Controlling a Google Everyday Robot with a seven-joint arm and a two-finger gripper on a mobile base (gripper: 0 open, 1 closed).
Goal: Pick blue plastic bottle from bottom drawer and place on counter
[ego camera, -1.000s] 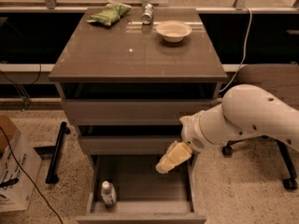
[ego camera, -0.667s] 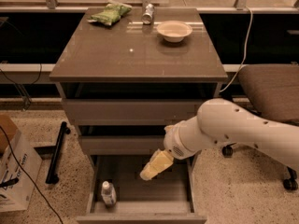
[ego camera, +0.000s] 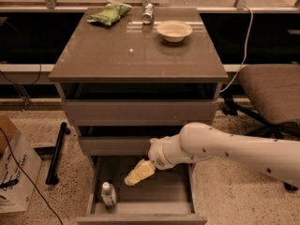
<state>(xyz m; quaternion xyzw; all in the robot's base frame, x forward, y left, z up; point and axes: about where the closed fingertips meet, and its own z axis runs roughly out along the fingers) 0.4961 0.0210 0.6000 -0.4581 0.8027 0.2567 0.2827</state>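
The plastic bottle (ego camera: 108,194), whitish with a white cap, stands in the front left corner of the open bottom drawer (ego camera: 154,197). My gripper (ego camera: 131,178), with pale yellowish fingers, hangs over the drawer's middle, to the right of the bottle and slightly above it, not touching it. The white arm reaches in from the right. The counter (ego camera: 136,55) is the glossy grey-brown top of the cabinet above.
On the counter's far side lie a green snack bag (ego camera: 110,13), a silver can (ego camera: 148,13) on its side and a white bowl (ego camera: 174,30). A chair (ego camera: 272,93) stands to the right. A cardboard box (ego camera: 11,172) and a black bar (ego camera: 56,151) are on the floor to the left.
The arm has swung left and down; the gripper moved from the drawer's right side to over its middle, closer to the bottle. The bottle has not moved.
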